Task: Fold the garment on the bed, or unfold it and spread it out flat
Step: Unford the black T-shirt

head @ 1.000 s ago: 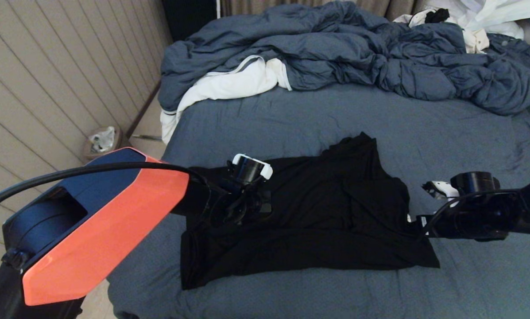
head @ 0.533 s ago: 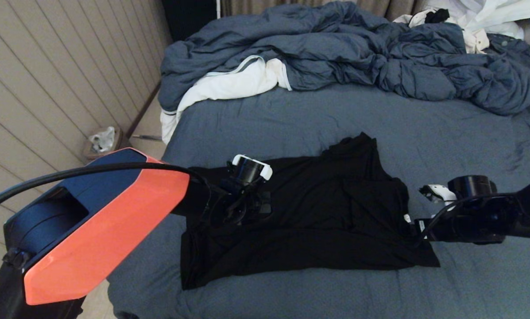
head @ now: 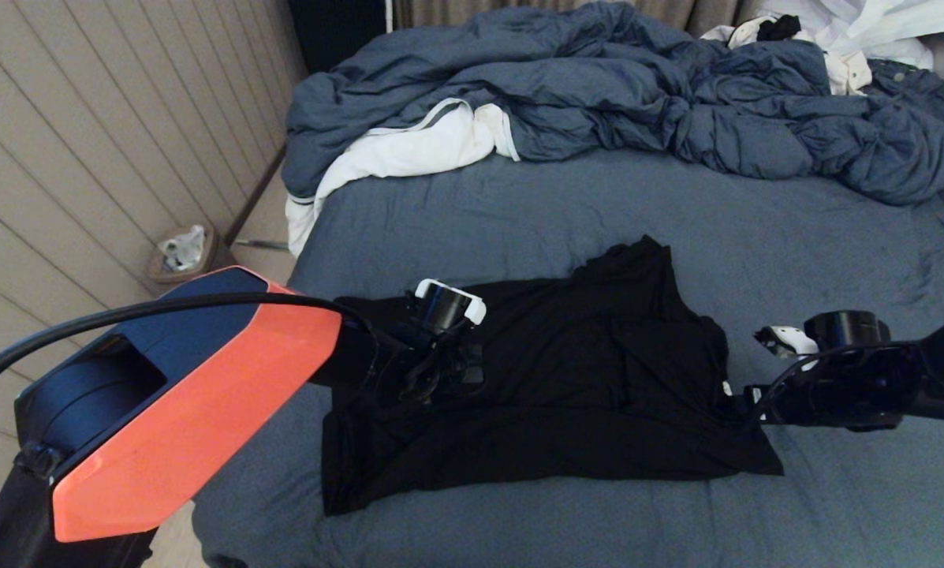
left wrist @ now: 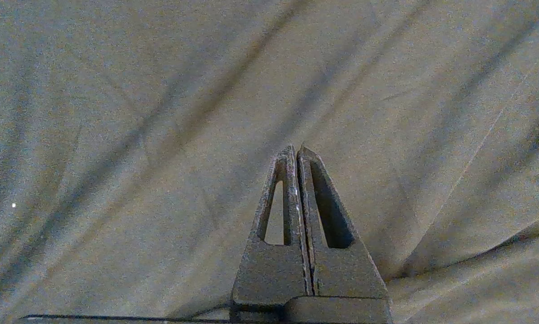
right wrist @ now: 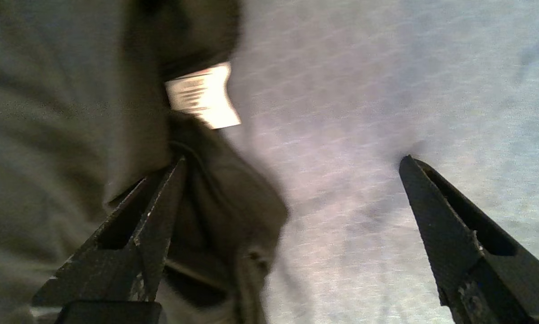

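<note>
While the garment (head: 550,379) lies part-folded on the near half of the bed (head: 795,229), the fold reads as unfinished: one flap doubled over the middle, hem corners ragged, a point jutting out toward the duvet (head: 621,102).
Left claw (head: 472,371): clenched on nothing, fingers (left wrist: 296,216) pressed together over the garment's left part.
Right claw (head: 728,404): released, jaws wide, at the garment's right edge beside a white label (right wrist: 204,94).
Remaining, by judgement: squaring edges, further folds.
Room: bare sheet beyond the garment's right edge and between garment and duvet; the bed edge lies near the garment's left side.
</note>
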Robot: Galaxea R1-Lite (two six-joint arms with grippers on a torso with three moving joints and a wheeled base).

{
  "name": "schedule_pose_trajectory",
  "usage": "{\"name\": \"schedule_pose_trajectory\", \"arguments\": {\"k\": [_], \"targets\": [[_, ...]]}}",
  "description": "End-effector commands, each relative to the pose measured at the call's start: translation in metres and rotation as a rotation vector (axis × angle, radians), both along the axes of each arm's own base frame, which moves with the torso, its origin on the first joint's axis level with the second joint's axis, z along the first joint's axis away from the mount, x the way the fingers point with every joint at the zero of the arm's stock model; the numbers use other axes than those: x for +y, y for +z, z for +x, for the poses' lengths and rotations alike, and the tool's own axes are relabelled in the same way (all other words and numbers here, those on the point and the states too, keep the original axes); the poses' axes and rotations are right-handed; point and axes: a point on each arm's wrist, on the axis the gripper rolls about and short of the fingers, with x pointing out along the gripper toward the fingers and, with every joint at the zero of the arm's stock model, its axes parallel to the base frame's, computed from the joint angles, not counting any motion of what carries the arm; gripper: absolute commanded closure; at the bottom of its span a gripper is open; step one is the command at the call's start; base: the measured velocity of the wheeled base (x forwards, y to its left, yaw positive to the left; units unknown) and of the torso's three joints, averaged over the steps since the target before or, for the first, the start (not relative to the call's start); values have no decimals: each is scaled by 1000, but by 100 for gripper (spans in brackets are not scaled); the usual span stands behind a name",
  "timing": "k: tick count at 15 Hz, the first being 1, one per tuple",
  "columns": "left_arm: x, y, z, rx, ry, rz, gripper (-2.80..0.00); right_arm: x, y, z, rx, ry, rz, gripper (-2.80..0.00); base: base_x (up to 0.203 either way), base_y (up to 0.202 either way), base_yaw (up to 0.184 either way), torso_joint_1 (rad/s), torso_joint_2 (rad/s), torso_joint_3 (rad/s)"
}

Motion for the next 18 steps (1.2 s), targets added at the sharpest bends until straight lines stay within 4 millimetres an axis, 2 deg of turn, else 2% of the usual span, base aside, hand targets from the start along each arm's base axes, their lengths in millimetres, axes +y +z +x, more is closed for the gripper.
{"name": "schedule_pose_trajectory", "arguments": {"k": [1,7,8,18], "targets": [[0,-1,0,0,3,-2,0,-6,1,0,-5,-12,-4,-280,0,0,0,0,0,0],[0,-1,-1,3,1,0,0,-7,-8,0,17,-14,4,-280,0,0,0,0,0,0],[-1,-1,-1,3,1,0,0,-7,-8,1,8,-14,1,0,0,0,0,0,0,0],[-1,0,-1,0,0,-4,0,-2,-12,-2,17,-1,8,0,0,0,0,0,0,0]]}}
